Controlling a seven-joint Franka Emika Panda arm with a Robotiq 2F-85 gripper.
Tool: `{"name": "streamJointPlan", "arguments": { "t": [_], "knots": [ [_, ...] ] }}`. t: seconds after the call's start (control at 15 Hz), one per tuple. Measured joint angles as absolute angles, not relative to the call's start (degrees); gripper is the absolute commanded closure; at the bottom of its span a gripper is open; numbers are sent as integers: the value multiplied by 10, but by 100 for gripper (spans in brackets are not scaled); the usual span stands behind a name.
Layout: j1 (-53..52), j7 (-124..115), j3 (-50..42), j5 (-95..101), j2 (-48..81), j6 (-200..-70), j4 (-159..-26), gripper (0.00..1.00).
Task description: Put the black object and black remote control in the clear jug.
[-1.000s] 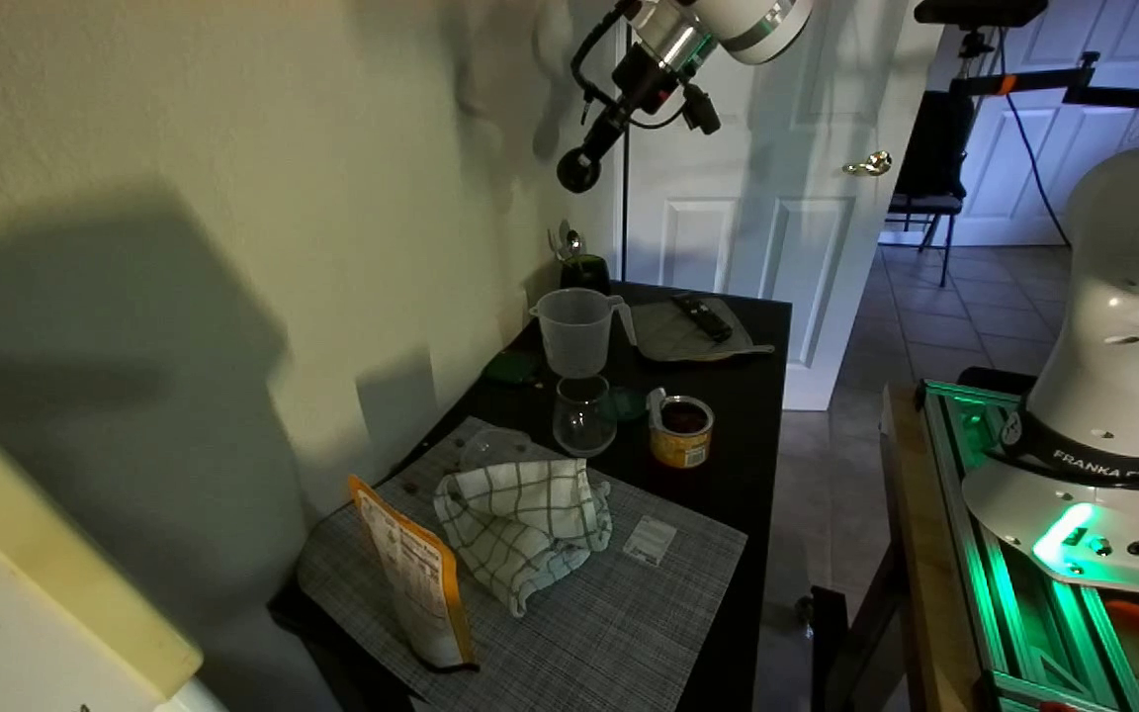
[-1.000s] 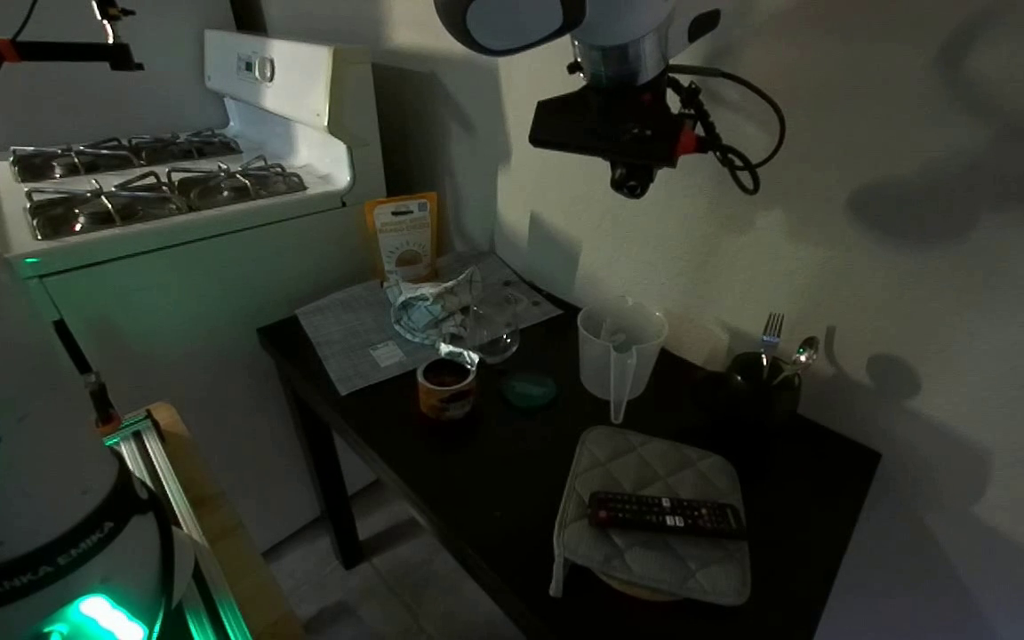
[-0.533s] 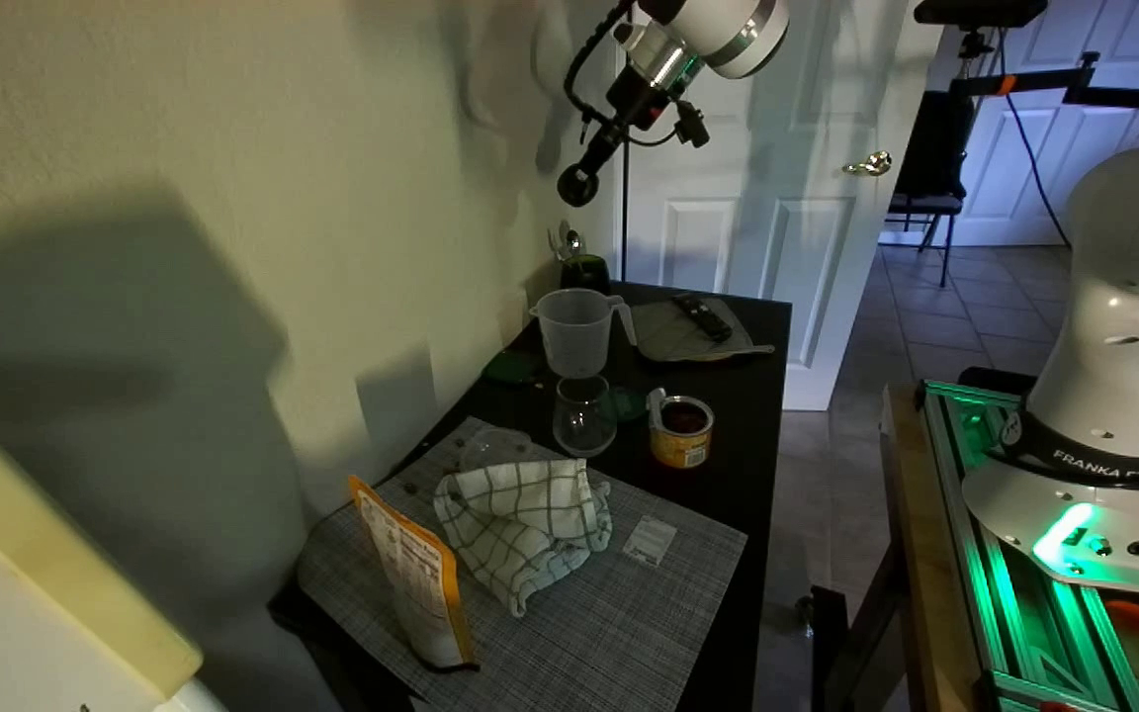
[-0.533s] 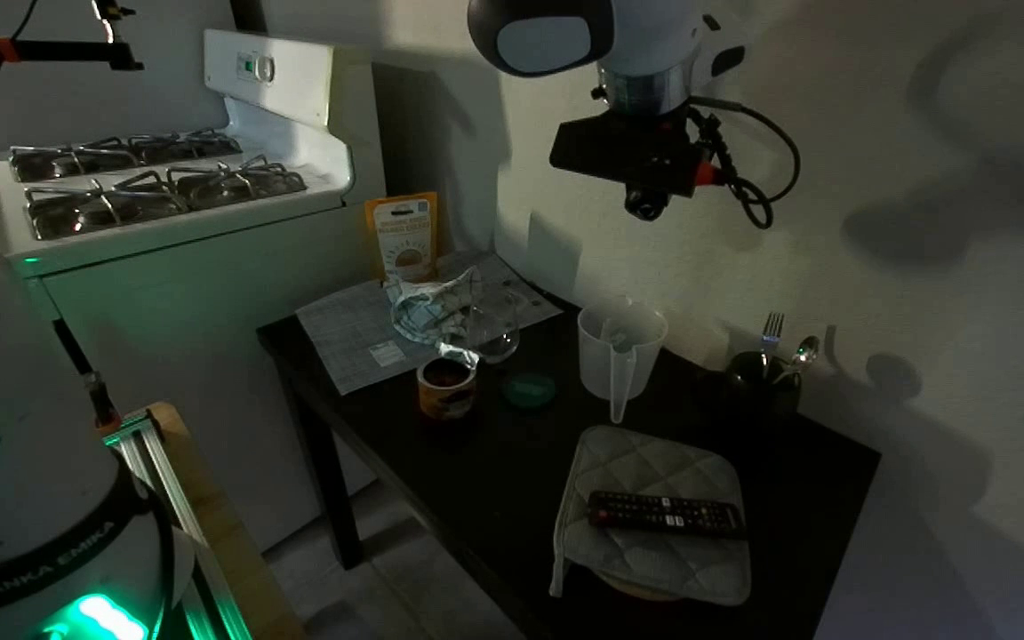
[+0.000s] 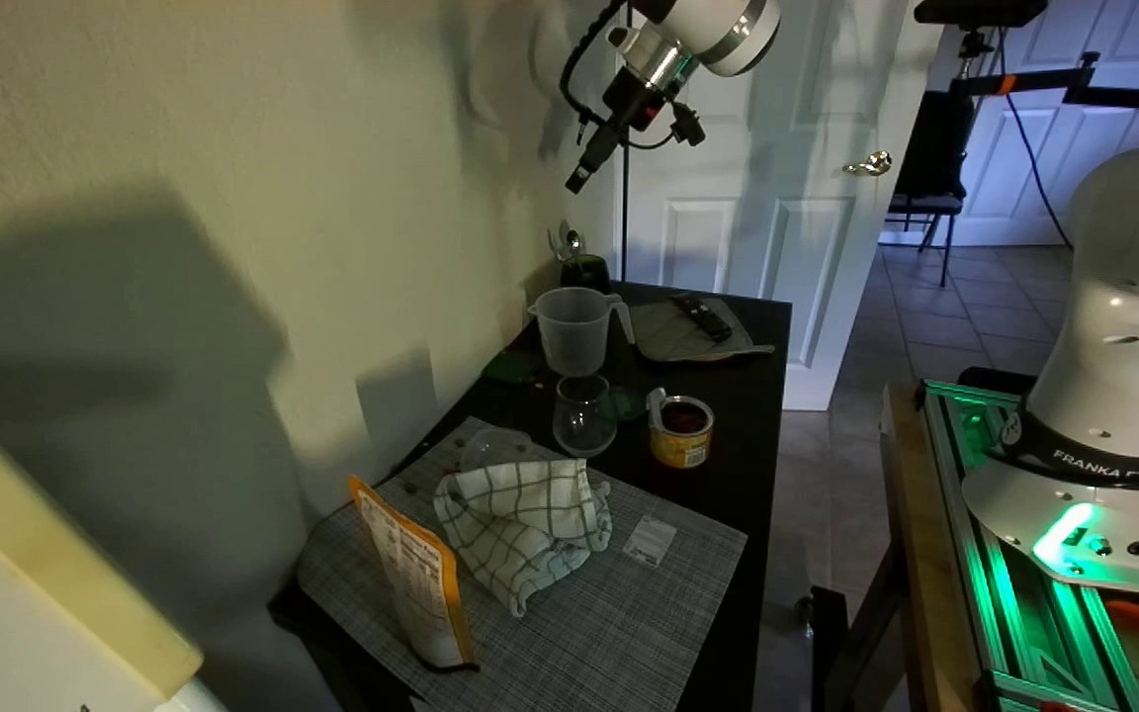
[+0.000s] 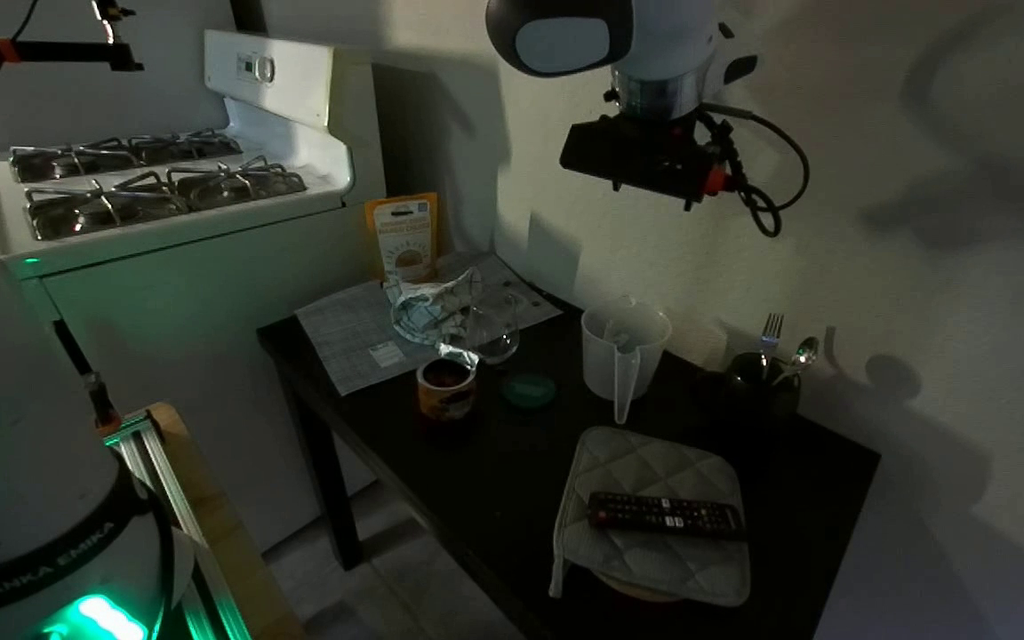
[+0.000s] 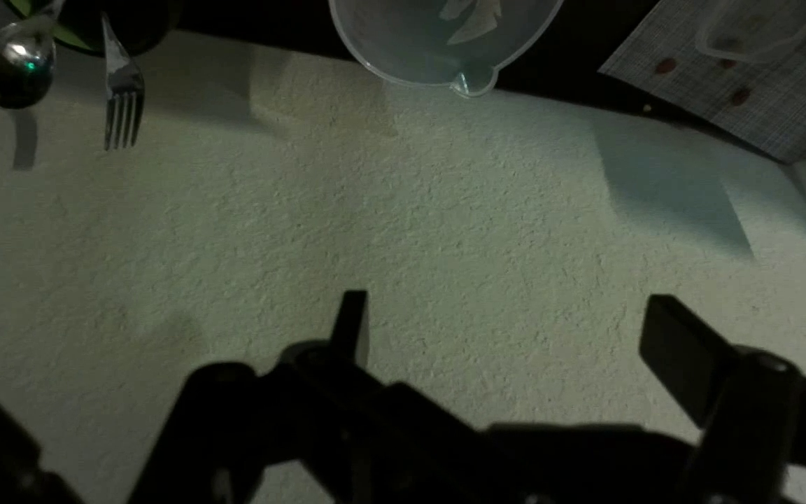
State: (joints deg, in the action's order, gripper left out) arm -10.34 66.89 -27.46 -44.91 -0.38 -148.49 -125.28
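Gripper (image 7: 508, 301): fingers spread wide in the wrist view, textured wall (image 7: 487, 231) showing in the gap. Hangs well above the table (image 6: 494, 498), tilted toward the wall.

Clear jug (image 6: 626, 356): upright on the table, handle toward the quilted potholder (image 6: 654, 462). Wrist view catches its rim and pour spout along the top edge. Pale patches (image 7: 480, 21) show within its outline there (can't tell if inside or seen through the plastic).

Black remote control (image 6: 665, 516): lying buttons-up on the potholder, outside the jug and near it. Tan curved edge (image 6: 641, 590) pokes out under the potholder.

Rest of table: fork (image 6: 772, 331) and spoon (image 6: 805, 351) stand in a dark utensil holder (image 5: 584, 275) by the wall. Opened can (image 6: 447, 400) has its foil lid (image 6: 460, 356) peeled up; green disc (image 6: 529, 389) lies flat between can and jug. Stemless glass (image 5: 584, 420) upright, just beside the gray placemat (image 5: 649, 613). On the placemat: crumpled checked dish towel (image 5: 525, 524), orange-edged pouch (image 5: 421, 583) standing up, clear plastic container (image 5: 495, 448) partly behind the towel. Stove (image 6: 210, 293) beside the table's placemat end in an exterior view.
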Motion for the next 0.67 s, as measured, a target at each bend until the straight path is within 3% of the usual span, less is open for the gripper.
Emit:
{"name": "streamJointPlan", "arguments": {
  "t": [0.27,0.67],
  "knots": [
    [2,524,-204,-278,-9,-1505,-1291,0],
    [113,347,-210,-73,-26,-1490,-1382,0]
  ]
}}
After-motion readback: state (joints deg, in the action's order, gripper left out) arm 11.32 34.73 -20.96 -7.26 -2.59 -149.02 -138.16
